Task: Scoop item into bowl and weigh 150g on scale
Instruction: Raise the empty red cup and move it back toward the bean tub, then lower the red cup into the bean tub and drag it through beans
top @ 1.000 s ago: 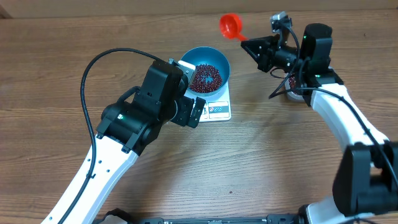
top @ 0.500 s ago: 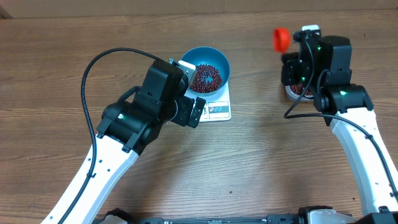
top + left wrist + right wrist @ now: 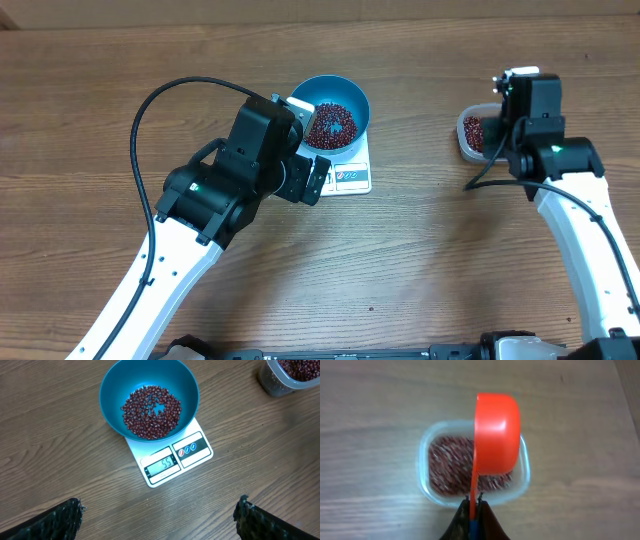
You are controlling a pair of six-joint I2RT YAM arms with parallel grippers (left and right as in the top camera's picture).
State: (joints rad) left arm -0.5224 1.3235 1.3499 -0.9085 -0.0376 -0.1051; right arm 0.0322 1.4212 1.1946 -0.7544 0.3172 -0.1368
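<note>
Beans [image 3: 330,125] lie in two places in the overhead view: a shallow layer in the bowl [image 3: 358,104], which sits on the scale [image 3: 352,180], and a reserve in the tub [image 3: 468,135] well to the right. The left gripper [image 3: 312,180] hangs high above the table near the scale; the right arm [image 3: 565,205] covers part of the tub. In the left wrist view, the fingers [image 3: 60,520] stand fully apart, grasping nothing, and the display [image 3: 162,465] appears to read 55, so the target is judged far off. In the right wrist view, the right gripper [image 3: 474,510] is clenched on the handle [image 3: 473,487] of the scoop [image 3: 497,435], whose cup hangs over the tub with its opening out of sight. Hazards: a tilted cup sheds beans onto the table [image 3: 370,410] during transfer; an overfilled scoop overshoots the target; contact between left gripper and scale falsifies the reading; the thin handle may twist in the grip.
</note>
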